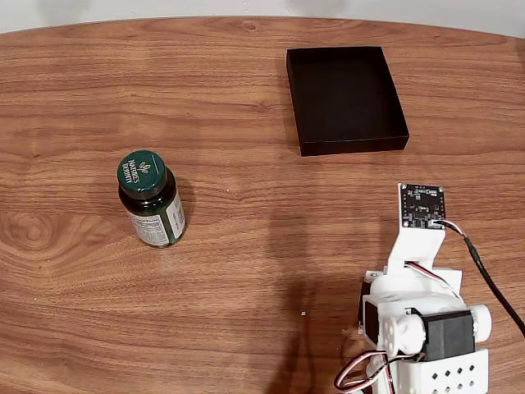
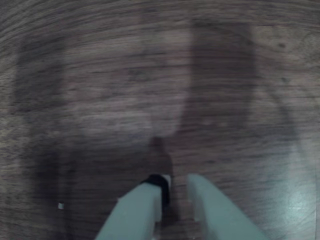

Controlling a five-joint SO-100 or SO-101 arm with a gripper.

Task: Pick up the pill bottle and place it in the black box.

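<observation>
I saw the pill bottle (image 1: pixel 151 198) upright on the wooden surface (image 1: pixel 74 98), well apart from the black box (image 1: pixel 345 99). My tool (image 2: pixel 175 189) hung empty, fingers together.

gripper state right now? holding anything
Gripper: jaws closed, empty, above bare table. The pill bottle stands apart from it, untouched.

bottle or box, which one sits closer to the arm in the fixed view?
The black box: it lies just beyond the arm at right, while the pill bottle stands far off at left.
</observation>
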